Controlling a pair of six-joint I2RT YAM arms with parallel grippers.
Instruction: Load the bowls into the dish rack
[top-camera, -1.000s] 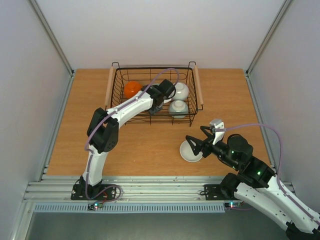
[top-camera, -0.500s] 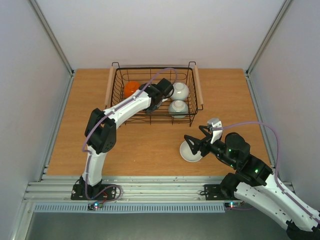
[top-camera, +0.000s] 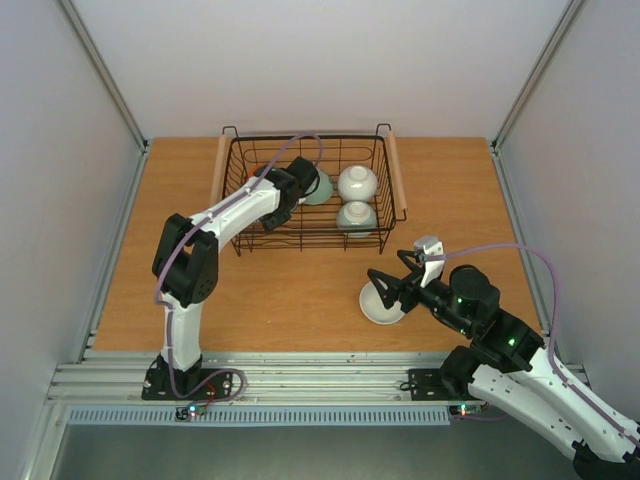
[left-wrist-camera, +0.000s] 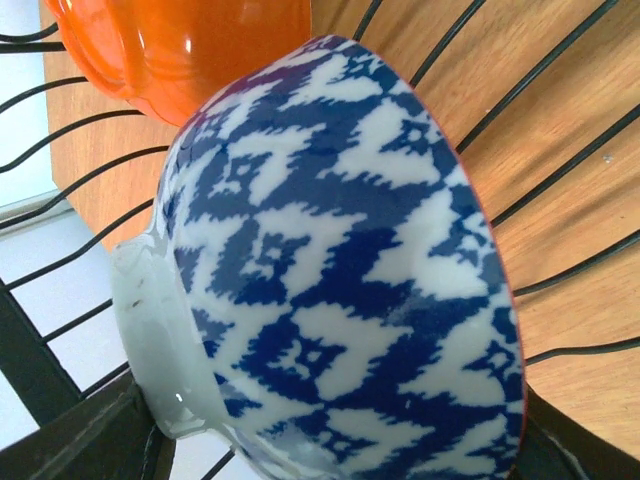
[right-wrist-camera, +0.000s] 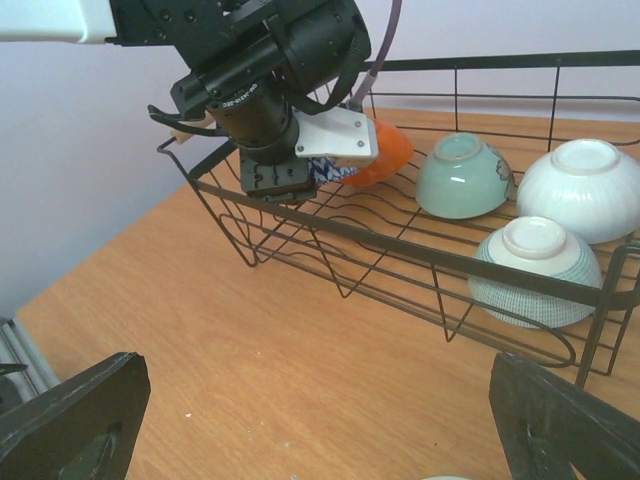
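Warm wooden tabletop (top-camera: 290, 290) between pale walls, and all the action sits at the back, inside the rectangular black wire dish rack with wooden bar handles (top-camera: 310, 241). The left gripper (right-wrist-camera: 298, 172) has swung across the rack in the last second: it was over the middle, beside the white bowl, and now it hangs at the left end. It is clamped on the blue-and-white patterned ceramic bowl (left-wrist-camera: 340, 260). That bowl fills the wrist view, tipped on its side with the foot ring to the left and a dark finger at each lower corner. The glossy orange bowl (left-wrist-camera: 190, 50) sits just behind it, very close, though I cannot tell if they touch.

That sideways move uncovers a pale mint green bowl (top-camera: 318, 187) at the back middle, which the arm was hiding. Beside it is the glossy white round bowl (top-camera: 357, 183), and in front of that the pale green finely lined bowl (top-camera: 356, 216), all feet up.

So four bowls are loaded and a fifth is inside the rack but not yet let go. The right gripper (top-camera: 388, 278) has barely budged, jaws spread wide and holding nothing. It hovers high up, well short of the shallow cream-white bowl (top-camera: 380, 303) on the table, the last one outside. By my reading, the left arm needs a gentle lowering and release clear of the orange one, then that sixth bowl follows
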